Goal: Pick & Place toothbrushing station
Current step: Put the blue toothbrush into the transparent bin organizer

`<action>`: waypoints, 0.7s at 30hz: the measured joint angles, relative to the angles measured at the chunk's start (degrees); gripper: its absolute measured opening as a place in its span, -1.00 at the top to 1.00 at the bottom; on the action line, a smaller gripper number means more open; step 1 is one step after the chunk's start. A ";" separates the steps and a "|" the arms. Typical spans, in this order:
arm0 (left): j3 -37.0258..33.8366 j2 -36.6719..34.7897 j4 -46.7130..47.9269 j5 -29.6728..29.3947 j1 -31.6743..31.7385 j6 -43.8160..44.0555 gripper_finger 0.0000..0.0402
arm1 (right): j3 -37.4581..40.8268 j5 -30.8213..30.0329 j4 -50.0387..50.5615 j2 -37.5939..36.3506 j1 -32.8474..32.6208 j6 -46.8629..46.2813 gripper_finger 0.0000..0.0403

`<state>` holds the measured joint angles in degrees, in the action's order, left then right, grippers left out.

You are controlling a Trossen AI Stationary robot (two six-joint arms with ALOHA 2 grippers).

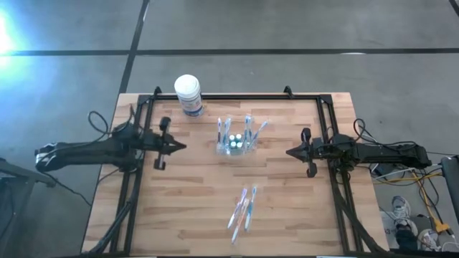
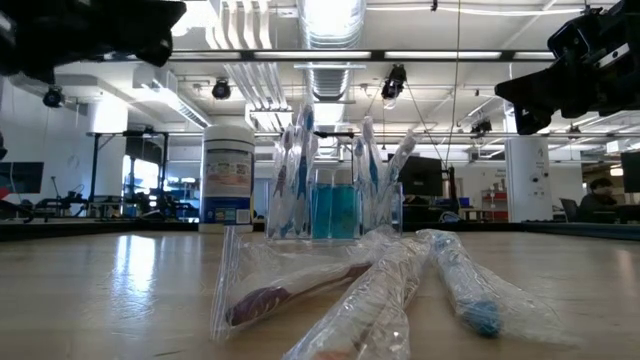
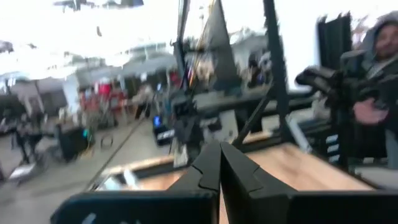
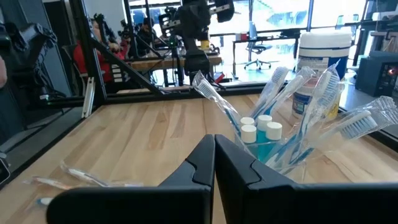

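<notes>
While both arms are hovering above the surface (image 1: 179, 208), the holder (image 1: 235, 146) is sitting at about 12 o'clock from the surface's middle, between the two tools and well apart from each. It is standing upright, carrying several wrapped brushes that are fanning outward, with small white-capped bottles (image 4: 260, 126) and a blue fill showing inside.

Left tool (image 1: 182, 147): hanging at 9 o'clock from the holder, tip pointing toward it. Fingers (image 3: 208, 168) are pressing together in the left wrist view; nothing is gripped.

Right tool (image 1: 290, 152): hanging at 3 o'clock from the holder, tip pointing toward it. Fingers (image 4: 204, 160) are meeting along one seam in the right wrist view; nothing is held.

White tub (image 1: 188, 94) is standing at 11 o'clock from the holder, near the surface's far edge, apart from the holder.

Three loose wrapped brushes (image 1: 242, 210) are lying at 6 o'clock from the holder, well apart from it, bunched side by side near the front edge. In the low view they are filling the foreground in crinkled clear wrap (image 2: 300, 290), with the holder (image 2: 335, 205) behind them and the tub (image 2: 227, 175) at its 9 o'clock.

A person (image 3: 379, 81) is showing beyond the surface in the left wrist view, blurred.
</notes>
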<state>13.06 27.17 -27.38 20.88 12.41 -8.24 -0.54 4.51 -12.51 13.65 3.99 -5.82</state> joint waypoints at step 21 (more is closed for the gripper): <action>-12.57 -4.93 -5.84 -5.37 -0.03 7.90 0.99 | 0.00 -0.02 -0.01 0.00 0.00 -0.17 0.96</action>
<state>0.49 22.24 -33.22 15.51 12.38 -0.34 -0.54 4.49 -12.51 13.65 3.99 -6.00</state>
